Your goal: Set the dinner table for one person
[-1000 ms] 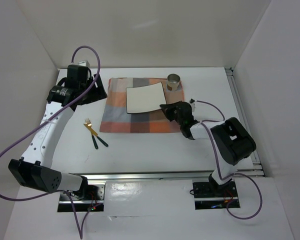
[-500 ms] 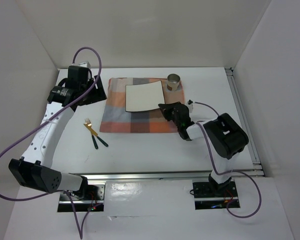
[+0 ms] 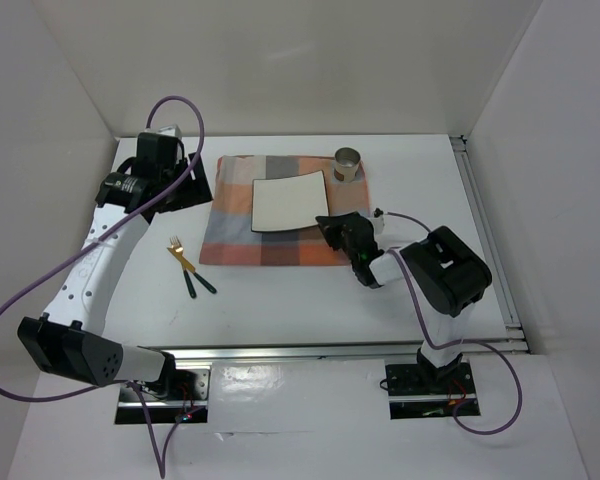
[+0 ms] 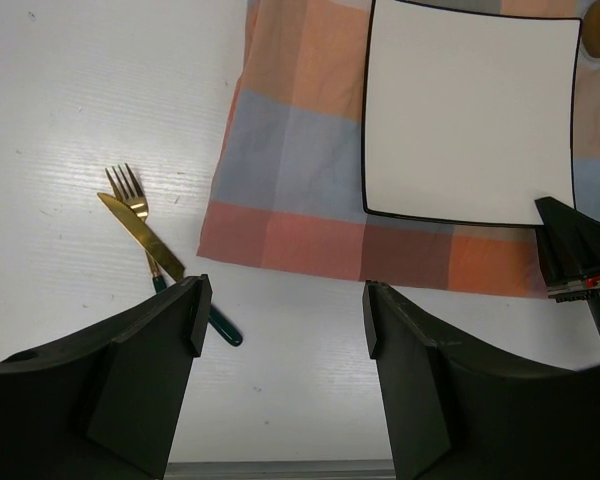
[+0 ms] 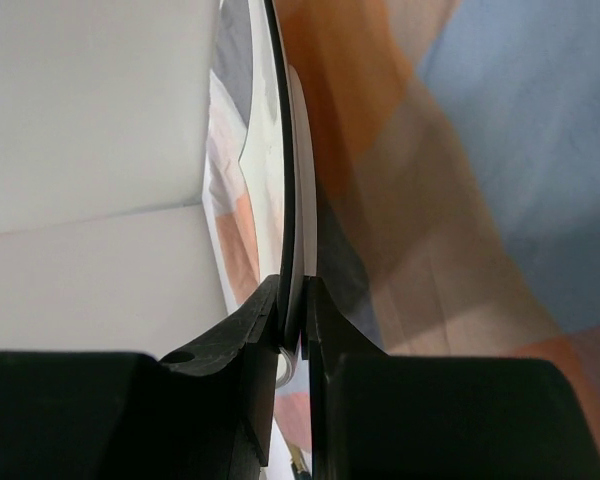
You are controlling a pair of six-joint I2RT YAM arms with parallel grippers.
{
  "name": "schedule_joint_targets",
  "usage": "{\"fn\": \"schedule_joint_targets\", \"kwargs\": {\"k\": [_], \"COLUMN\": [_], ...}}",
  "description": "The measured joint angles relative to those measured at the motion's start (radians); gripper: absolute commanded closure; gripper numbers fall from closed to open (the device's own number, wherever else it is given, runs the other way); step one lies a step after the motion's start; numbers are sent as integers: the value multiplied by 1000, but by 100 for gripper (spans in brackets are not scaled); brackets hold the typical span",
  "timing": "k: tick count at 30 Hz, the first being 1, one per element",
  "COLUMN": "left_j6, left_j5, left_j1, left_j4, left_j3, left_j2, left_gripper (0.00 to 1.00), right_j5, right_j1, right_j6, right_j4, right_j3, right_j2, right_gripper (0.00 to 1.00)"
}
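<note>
The white square plate [image 3: 290, 200] with a thin black rim is held just above the orange-and-blue-grey checked cloth [image 3: 230, 240] on the white dinner table [image 3: 280, 300]. My right gripper [image 3: 332, 224] is shut on the plate's near right corner; in the right wrist view the jaws [image 5: 294, 300] pinch the plate's edge [image 5: 298, 150] above the cloth [image 5: 430, 200]. My left gripper [image 3: 195, 180] is open and empty, raised over the table left of the cloth. The left wrist view shows its fingertips [image 4: 285, 300] apart above bare tabletop, with the plate [image 4: 470, 110] and cloth [image 4: 290, 150] beyond.
A gold fork [image 3: 177, 246] and a gold knife with a dark green handle [image 3: 192, 272] lie crossed on the table left of the cloth; they also show in the left wrist view [image 4: 140, 235]. A metal cup [image 3: 348, 163] stands at the cloth's far right corner. Metal rails run along the near and right edges.
My right arm has lowered slightly, still gripping the plate's corner. The plate has shifted a little. The left arm has not moved.
</note>
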Motion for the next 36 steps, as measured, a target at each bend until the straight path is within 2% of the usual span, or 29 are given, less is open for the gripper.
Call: {"fn": "schedule_joint_targets", "kwargs": {"k": [26,27,30,31,33,36], "left_j6": [0,0,0,0,0,0], "left_j5": [-4,-4,-4,-4,-4,-3], "left_j1": [0,0,0,0,0,0], "left_j4": [0,0,0,0,2,4], "left_j3": [-13,-13,-13,-13,-15,-25], "left_j2": [0,0,0,0,0,0], "left_gripper": [21,21,21,21,21,21], "right_j5": [68,66,64,61,58,56], "right_j1": [24,24,24,24,25,26], "right_j6": [109,117,156,167,182,195], "right_j4": [18,13,-1,-8,-47,-126], "right_j3": [-48,-48,-47,-43,-30,-6], "right_j2": [19,19,18,13,-6,-46], "right_gripper": [100,84,52,28,15,6]}}
